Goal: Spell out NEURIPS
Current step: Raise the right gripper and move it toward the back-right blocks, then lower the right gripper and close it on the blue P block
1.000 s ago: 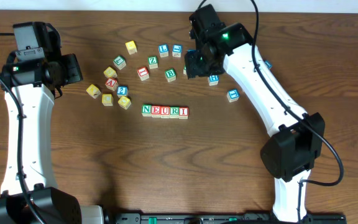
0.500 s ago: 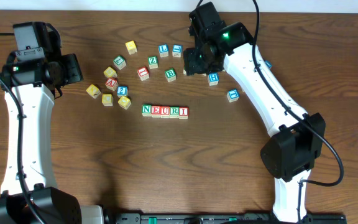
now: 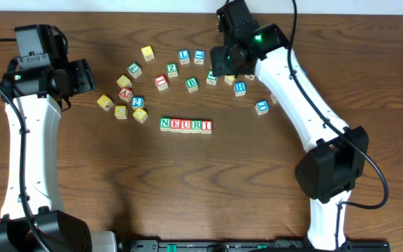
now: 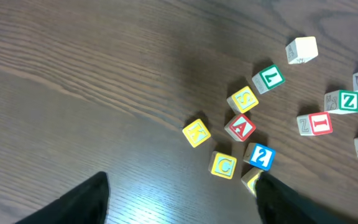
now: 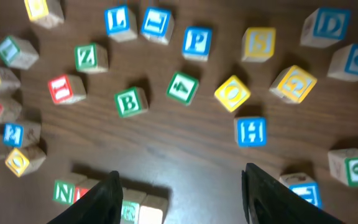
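Bare table (image 3: 257,161) flanks the NEURI row (image 3: 185,125); loose cubes (image 3: 192,84) crowd beyond it.

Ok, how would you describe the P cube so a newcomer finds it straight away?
Loose cubes lie scattered beyond the NEURI row. In the right wrist view, along the top, the P cube sits between a blue L cube and a yellow cube. It is blue-bordered like the L but reads P, with a green 4 cube just below it.
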